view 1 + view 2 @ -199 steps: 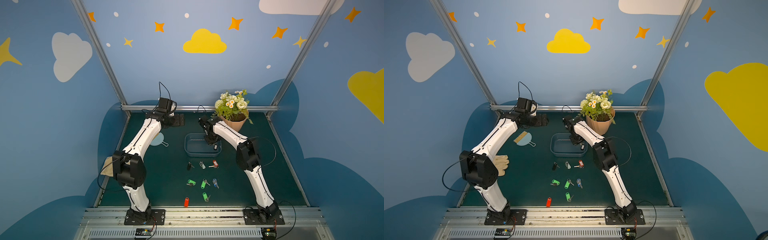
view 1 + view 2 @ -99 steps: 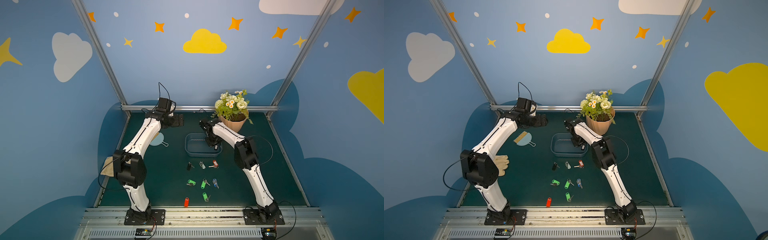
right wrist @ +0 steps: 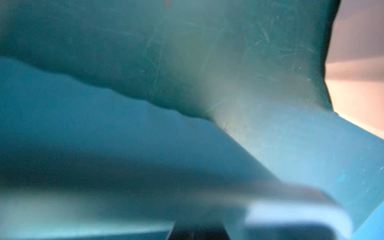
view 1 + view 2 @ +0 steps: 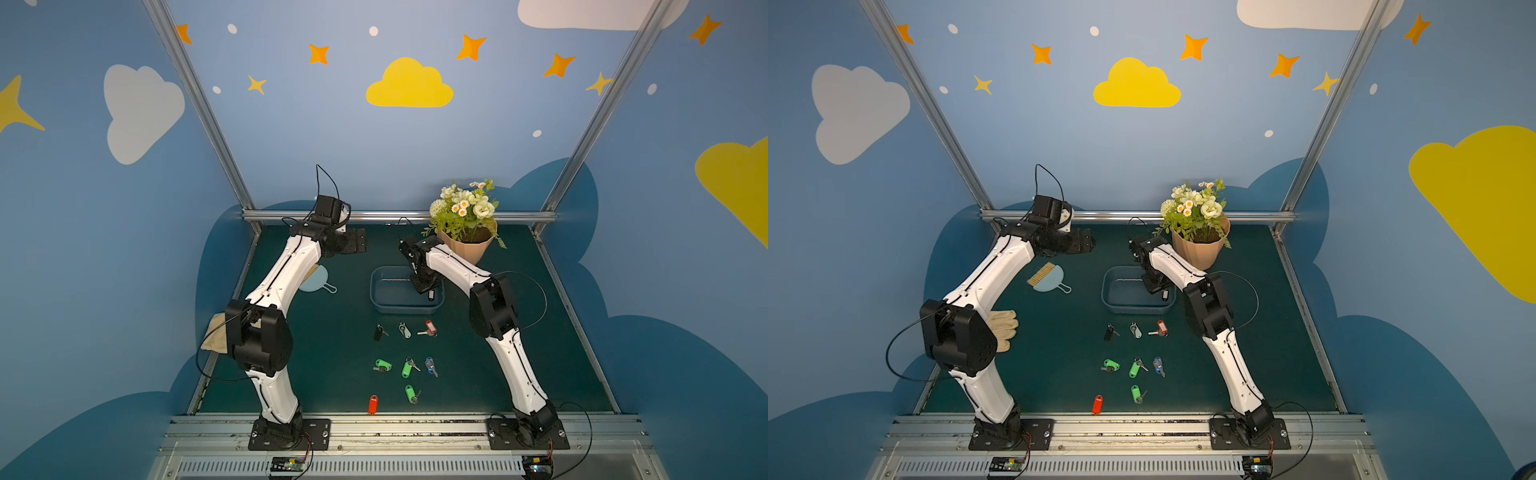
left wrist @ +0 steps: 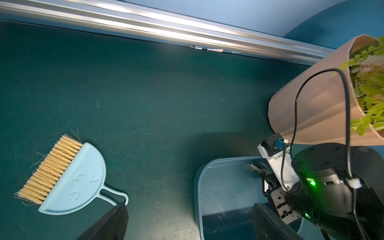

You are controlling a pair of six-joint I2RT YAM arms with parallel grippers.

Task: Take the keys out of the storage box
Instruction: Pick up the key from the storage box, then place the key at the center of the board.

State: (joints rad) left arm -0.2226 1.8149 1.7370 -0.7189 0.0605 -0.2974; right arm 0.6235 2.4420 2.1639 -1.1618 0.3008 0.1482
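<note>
Now presses right gripper [image 4: 425,288] together inside shallow blue-grey plastic storage box [image 4: 405,308], small metal key [image 5: 256,169] at tips; left gripper [image 4: 356,245] spread, farther.

The storage box [image 4: 384,305], a shallow blue-grey tub with rounded corners, is seen upright in the middle of the tabletop [image 4: 324,332]. One key [image 4: 431,295] with a dark tag is seen inside, at its right end. Eight tagged keys [image 4: 406,368] are spread on the tabletop in front of it: black, grey, red, three green, blue and orange-red.
</note>
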